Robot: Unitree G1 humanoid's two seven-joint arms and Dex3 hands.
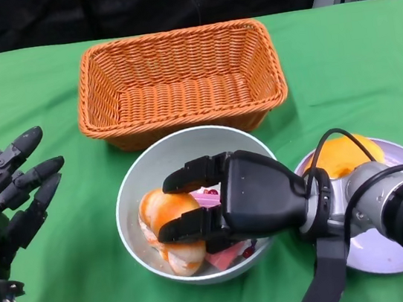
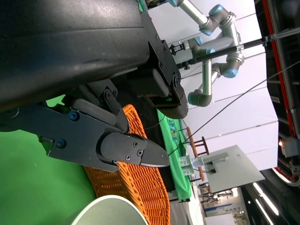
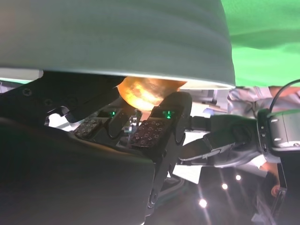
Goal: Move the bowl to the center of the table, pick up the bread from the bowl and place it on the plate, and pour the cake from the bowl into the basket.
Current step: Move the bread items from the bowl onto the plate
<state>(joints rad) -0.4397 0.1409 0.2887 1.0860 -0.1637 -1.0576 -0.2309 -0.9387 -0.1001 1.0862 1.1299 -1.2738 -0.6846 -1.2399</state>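
The head view looks steeply down from above the robot's chest onto the green worktop (image 1: pixel 353 54), taking in the basket (image 1: pixel 179 83), the bowl (image 1: pixel 194 206) and both hands. The right wrist view sits very close behind the right hand (image 3: pixel 140 126), pressed up against the bowl's (image 3: pixel 117 37) outer wall, so its rim and the fingers (image 3: pixel 154 131) fill the picture. The left wrist view, turned on its side, looks past the left hand (image 2: pixel 108 140) toward the basket (image 2: pixel 140 187) and the room beyond. All 3 views share the bowl (image 2: pixel 110 211).
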